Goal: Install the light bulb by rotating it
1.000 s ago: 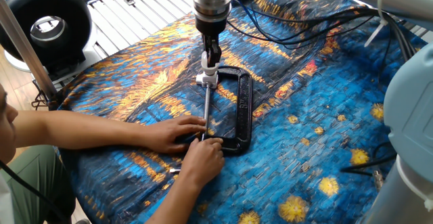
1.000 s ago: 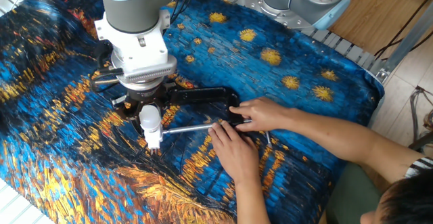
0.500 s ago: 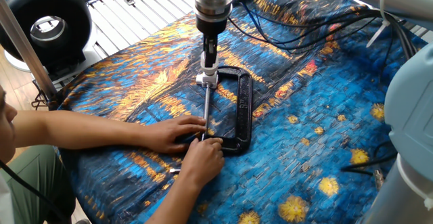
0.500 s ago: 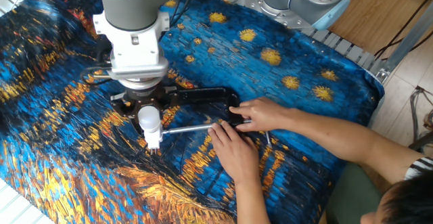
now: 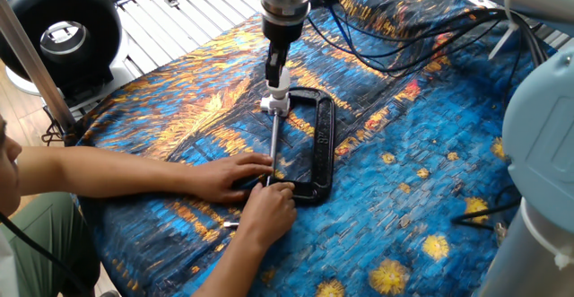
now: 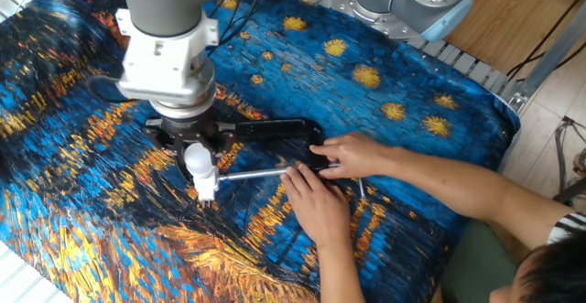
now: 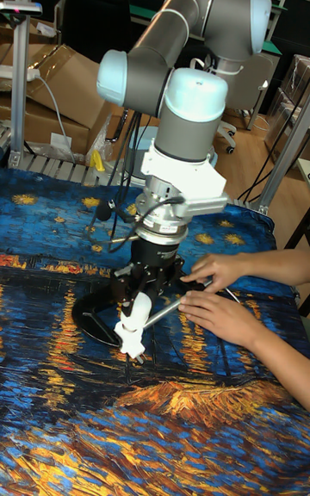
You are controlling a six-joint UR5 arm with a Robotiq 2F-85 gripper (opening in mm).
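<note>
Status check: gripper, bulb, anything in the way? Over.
Gripper down over the light bulb, jaws around it; grip not confirmable. Bulb upright on white socket base at the black C-clamp. Person's hands holding the clamp's far end.

The arm (image 7: 185,27) is built of thick grey tubes with rounded pale blue caps at the joints, ending in a white ribbed wrist flange (image 7: 182,182) above a silver ring. Black cables (image 7: 129,229) loop beside the wrist, and the gripper (image 7: 146,289) below is a black block with short dark jaws. The person wears an olive green garment (image 5: 40,239).
</note>
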